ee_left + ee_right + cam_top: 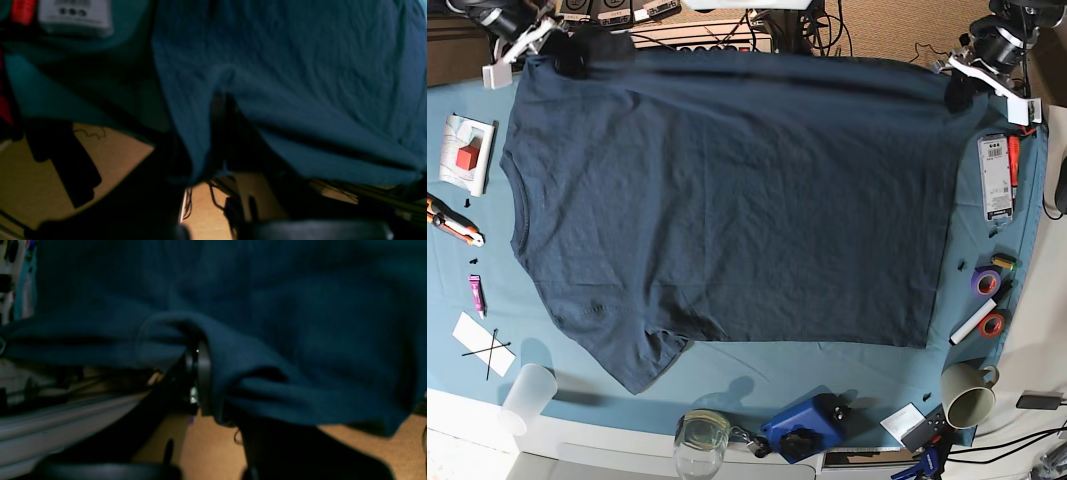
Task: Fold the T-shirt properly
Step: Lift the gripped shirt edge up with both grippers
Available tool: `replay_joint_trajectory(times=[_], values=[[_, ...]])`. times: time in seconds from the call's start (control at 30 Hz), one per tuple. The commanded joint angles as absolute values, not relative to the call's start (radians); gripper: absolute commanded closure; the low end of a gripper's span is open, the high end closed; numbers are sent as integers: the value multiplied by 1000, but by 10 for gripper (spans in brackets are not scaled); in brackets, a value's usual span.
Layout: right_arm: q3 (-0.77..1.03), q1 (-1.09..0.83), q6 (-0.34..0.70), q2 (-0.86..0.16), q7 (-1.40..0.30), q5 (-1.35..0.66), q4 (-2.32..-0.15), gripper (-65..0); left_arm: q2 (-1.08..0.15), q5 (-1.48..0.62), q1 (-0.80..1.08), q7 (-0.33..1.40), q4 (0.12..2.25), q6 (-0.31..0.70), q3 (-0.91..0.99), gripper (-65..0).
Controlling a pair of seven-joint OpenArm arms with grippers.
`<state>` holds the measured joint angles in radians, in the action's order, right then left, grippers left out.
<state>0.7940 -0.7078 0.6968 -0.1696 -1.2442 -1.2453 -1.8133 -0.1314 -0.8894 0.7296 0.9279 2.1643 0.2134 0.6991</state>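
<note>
The dark navy T-shirt [727, 200] lies spread over the teal tablecloth [757, 365], with its collar at the left [517, 205] and one sleeve at the front left [632, 355]. My right gripper [577, 52] is at the shirt's far left corner. In the right wrist view the fabric [300, 340] wraps over a dark finger [201, 373]. My left gripper [959, 92] is at the far right corner. In the left wrist view the cloth [300, 83] drapes from a dark finger [220, 110]. Both grippers look shut on the shirt's far edge, which is raised well off the table.
A white box with a red cube [467, 150], an orange cutter [452, 220] and a plastic cup [527, 395] are at the left. A glass [699, 435], a blue device [802, 425] and a mug [967, 395] stand along the front. A grey device [995, 175] and tape rolls [985, 281] are at the right.
</note>
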Motion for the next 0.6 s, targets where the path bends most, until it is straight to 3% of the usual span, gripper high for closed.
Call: replay_joint_trajectory(times=[0.0, 0.23, 0.43, 0.57], values=[[807, -705, 698, -194, -1218, -1245, -1827, 0, -142, -888, 731, 908, 2175, 211, 695, 0], [807, -628, 698, -258, -1182, -1161, -1826, 0, -142, -835, 701, 855, 2174, 211, 621, 0], [806, -557, 698, -283, -1158, -1119, -1826, 0, -142, -594, 626, 784, 2174, 205, 484, 0], [793, -525, 698, -283, -1147, -1079, -1824, 0, -143, -472, 580, 785, 2174, 145, 483, 0]])
